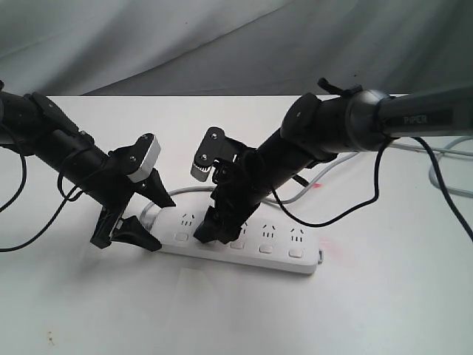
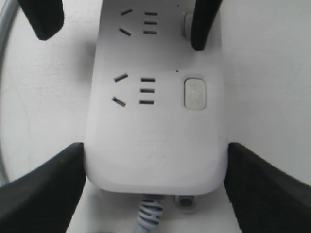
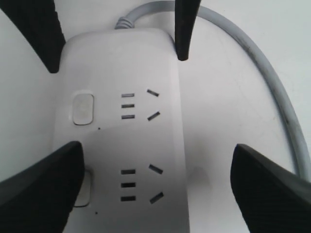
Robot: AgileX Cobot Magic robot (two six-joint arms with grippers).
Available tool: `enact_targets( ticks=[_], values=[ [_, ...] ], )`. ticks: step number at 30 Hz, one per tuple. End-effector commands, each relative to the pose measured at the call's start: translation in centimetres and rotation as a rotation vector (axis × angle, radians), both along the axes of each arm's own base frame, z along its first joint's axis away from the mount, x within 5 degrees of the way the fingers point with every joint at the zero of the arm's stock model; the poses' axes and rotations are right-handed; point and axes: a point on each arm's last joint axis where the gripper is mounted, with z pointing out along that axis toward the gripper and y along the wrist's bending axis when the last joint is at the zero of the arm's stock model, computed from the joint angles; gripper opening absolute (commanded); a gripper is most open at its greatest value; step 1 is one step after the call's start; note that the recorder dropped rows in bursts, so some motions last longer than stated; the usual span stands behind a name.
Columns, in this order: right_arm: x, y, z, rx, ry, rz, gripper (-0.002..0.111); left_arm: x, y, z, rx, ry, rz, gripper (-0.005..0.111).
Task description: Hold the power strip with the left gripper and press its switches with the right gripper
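Note:
The white power strip [image 1: 247, 235] lies flat on the white table, its grey cord [image 1: 176, 194] leaving the left end. My left gripper [image 1: 126, 231] straddles that end; in the left wrist view its fingers [image 2: 48, 189] press against both sides of the strip [image 2: 155, 145]. The first switch [image 2: 195, 93] is uncovered. My right gripper [image 1: 213, 228] stands open over the strip. One of its fingertips [image 3: 43, 189] rests on the second switch [image 3: 83, 191], the other hangs over bare table. The remaining switches [image 1: 266, 248] run to the right.
The grey cord [image 3: 272, 82] curves over the table behind the strip. More grey and black cables [image 1: 443, 159] lie at the back right. A faint red light spot [image 1: 325, 257] shows by the strip's right end. A grey cloth backdrop [image 1: 222, 37] hangs behind the table.

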Motion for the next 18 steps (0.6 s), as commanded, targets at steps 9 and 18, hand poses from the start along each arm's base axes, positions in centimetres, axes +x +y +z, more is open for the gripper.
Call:
enact_targets(
  ticks=[9, 18],
  values=[
    [-0.5, -0.9, -2.0, -0.137, -0.053, 0.132, 0.075, -0.1, -0.4, 0.3, -0.029, 0.015, -0.002, 0.047],
    [-1.0, -0.5, -0.8, -0.081, -0.067, 0.103, 0.075, -0.1, -0.4, 0.3, -0.029, 0.015, -0.002, 0.047]
  ],
)
